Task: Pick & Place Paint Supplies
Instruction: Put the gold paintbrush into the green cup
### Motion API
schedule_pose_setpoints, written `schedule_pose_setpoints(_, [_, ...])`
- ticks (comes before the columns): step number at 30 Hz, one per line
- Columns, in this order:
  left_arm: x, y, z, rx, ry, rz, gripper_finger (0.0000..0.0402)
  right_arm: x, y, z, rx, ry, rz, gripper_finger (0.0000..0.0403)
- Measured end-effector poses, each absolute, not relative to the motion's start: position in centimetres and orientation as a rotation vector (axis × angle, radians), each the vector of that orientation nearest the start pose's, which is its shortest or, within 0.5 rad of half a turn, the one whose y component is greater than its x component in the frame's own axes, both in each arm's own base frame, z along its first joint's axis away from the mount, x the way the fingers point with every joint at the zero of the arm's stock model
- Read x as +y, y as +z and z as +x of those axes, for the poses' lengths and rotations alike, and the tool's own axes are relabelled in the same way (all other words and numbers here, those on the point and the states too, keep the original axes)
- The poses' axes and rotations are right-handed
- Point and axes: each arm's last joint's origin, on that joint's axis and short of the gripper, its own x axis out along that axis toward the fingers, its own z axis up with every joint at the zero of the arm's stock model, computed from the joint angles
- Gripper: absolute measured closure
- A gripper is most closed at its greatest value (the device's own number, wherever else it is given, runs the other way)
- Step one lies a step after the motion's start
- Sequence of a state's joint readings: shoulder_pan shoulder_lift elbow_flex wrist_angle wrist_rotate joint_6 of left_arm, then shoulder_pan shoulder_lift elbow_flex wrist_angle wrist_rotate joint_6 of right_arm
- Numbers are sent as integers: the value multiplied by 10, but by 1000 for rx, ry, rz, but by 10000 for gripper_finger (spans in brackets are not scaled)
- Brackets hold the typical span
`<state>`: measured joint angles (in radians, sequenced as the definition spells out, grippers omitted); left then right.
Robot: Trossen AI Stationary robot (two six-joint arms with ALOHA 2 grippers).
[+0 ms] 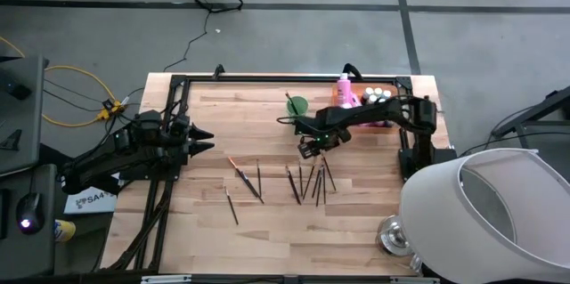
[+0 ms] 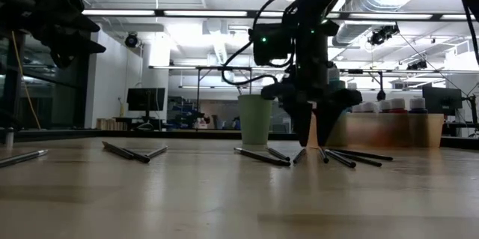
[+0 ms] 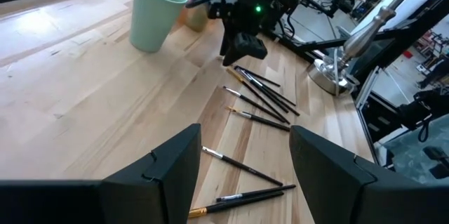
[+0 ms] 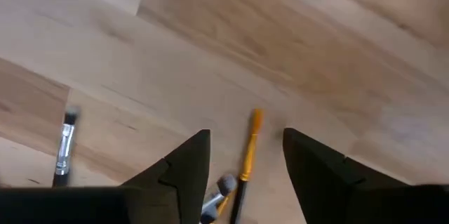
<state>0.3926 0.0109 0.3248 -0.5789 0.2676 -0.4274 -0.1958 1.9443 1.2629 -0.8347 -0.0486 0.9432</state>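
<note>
Several thin dark brushes (image 1: 307, 180) lie flat on the wooden table (image 1: 205, 231), scattered near its middle. My right gripper (image 1: 312, 148) points down over their far ends, low above the wood (image 2: 311, 143). It is open, and an orange-tipped brush (image 4: 248, 150) lies on the table between its two fingers, with a gap on either side. A second brush (image 4: 64, 150) lies off to one side. My left gripper (image 1: 203, 140) waits open at the table's left, raised. Pale-capped paint bottles (image 1: 377, 94) and a pink bottle (image 1: 344, 91) stand at the far right.
A light green cup (image 1: 297, 106) with a brush in it stands just beyond the right gripper. The orange tray (image 1: 381, 125) holds the bottles at the far right. A white lamp shade (image 1: 485, 213) and a silver base (image 1: 396, 235) crowd the near right corner.
</note>
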Motion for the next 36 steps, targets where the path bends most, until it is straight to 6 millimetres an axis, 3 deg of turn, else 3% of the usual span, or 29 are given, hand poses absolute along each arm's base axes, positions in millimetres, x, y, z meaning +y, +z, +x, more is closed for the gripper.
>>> schedule_pose_setpoints(19, [17, 214, 61, 221, 176, -511, 187, -61, 137, 348, 1333, -832, 800, 280])
schedule_pose_setpoints(36, [17, 214, 61, 221, 174, -511, 187, -58, 136, 352, 1300, -820, 786, 362])
